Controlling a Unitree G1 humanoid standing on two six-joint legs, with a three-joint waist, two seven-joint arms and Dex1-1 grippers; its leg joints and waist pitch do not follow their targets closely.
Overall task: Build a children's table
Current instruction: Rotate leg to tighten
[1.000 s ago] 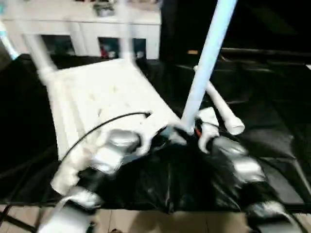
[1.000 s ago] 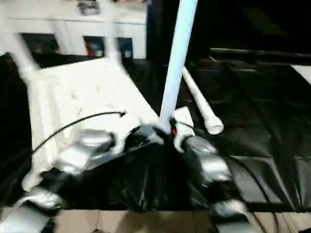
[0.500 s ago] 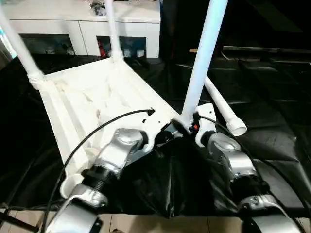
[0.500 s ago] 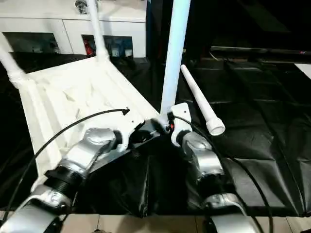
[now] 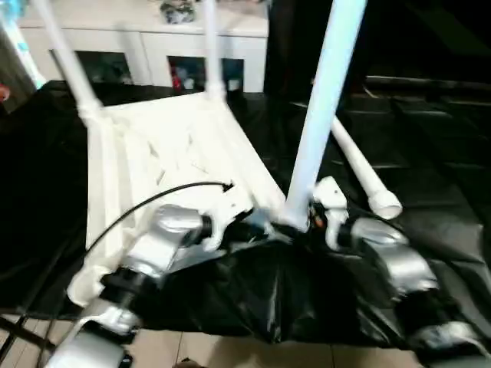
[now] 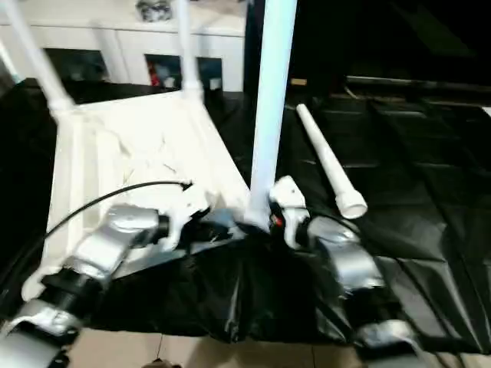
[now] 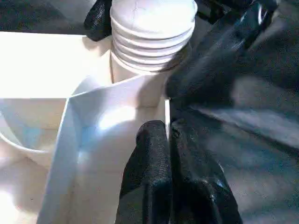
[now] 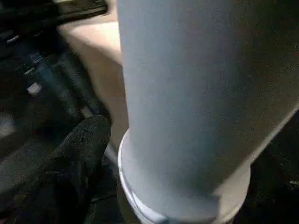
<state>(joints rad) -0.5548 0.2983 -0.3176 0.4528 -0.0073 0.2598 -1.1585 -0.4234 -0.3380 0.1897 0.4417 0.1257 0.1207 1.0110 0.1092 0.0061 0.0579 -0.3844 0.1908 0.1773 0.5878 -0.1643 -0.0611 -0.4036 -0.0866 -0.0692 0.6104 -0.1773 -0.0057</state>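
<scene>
The children's table lies upside down, its white ribbed top (image 5: 153,146) on black cloth. Two legs stand upright in the far corners (image 5: 69,61) (image 5: 211,46). A third leg (image 5: 322,115) rises from the near right corner socket (image 7: 149,28). The fourth leg (image 5: 360,172) lies loose on the cloth to the right. My left gripper (image 7: 168,135) is shut on the top's thin edge wall beside that socket. My right gripper (image 5: 298,222) sits at the base of the near leg (image 8: 196,93), open. One black finger (image 8: 84,144) is close beside the leg's collar and the other is hidden behind the leg.
A white cabinet (image 5: 153,31) with glass doors stands behind the table top. Black cloth (image 5: 430,153) covers the work surface and bunches up in front of my forearms. A strip of light floor (image 5: 230,356) runs along the near edge. A black cable (image 5: 146,203) arcs over my left forearm.
The whole picture has shifted with my head. Both grippers stay at the near right corner, and the near leg still stands upright in its socket.
</scene>
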